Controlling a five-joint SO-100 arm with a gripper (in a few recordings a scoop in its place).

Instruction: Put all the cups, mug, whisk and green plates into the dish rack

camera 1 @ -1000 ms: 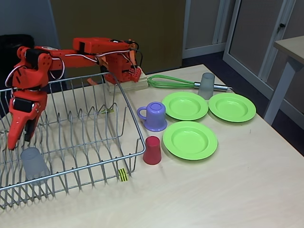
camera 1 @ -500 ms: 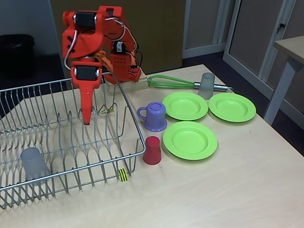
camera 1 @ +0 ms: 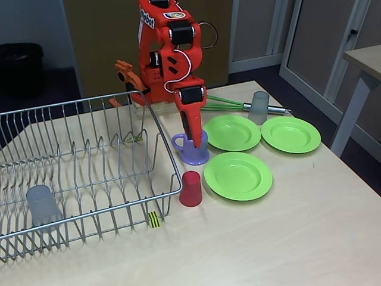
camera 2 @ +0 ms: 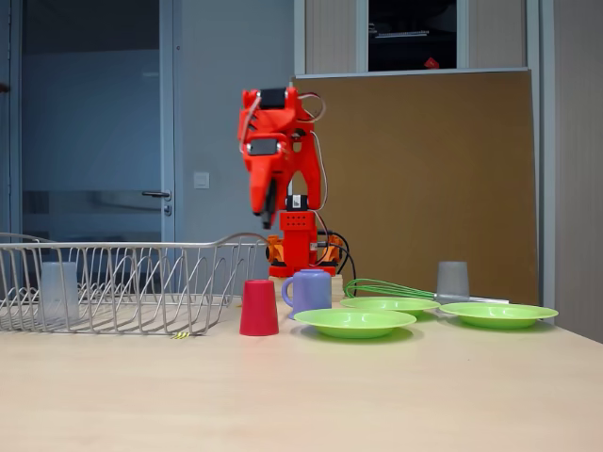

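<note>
orange-red arm (camera 1: 169, 53) upright over the table (camera 1: 286, 238), gripper (camera 1: 195, 136) pointing down above the lilac mug (camera 1: 194, 147) in a fixed view; in the side-on fixed view, gripper (camera 2: 268, 209) hanging well above the mug (camera 2: 310, 290). jaws apparently part open, holding nothing; hard to be sure from either angle.

silver wire dish rack (camera 1: 89, 173) on the left of the table, yellow-black striped tag (camera 1: 154, 219) on its front edge. one translucent grey cup (camera 1: 41, 204) inside the rack, near its front left corner, mouth down; seen through the wires at the rack's left end (camera 2: 58, 290) in the side-on view.

on the bare table, to the right of the rack: red cup (camera 1: 191, 188) upside down, just beside the rack's front right corner and near the front green plate (camera 1: 238, 175). lilac mug behind the red cup, upside down, handle toward the rack. two more green plates behind: one (camera 1: 232, 132) just right of the mug, the other (camera 1: 290, 134) further right, close beside it. all three flat and holding nothing.

second grey cup (camera 1: 259, 107) mouth down behind the two rear plates, in front of the whisk's (camera 1: 226, 103) silver handle; touching or not, cannot tell. whisk lying flat across the back of the table, green loops toward the arm's base, handle pointing right.
</note>
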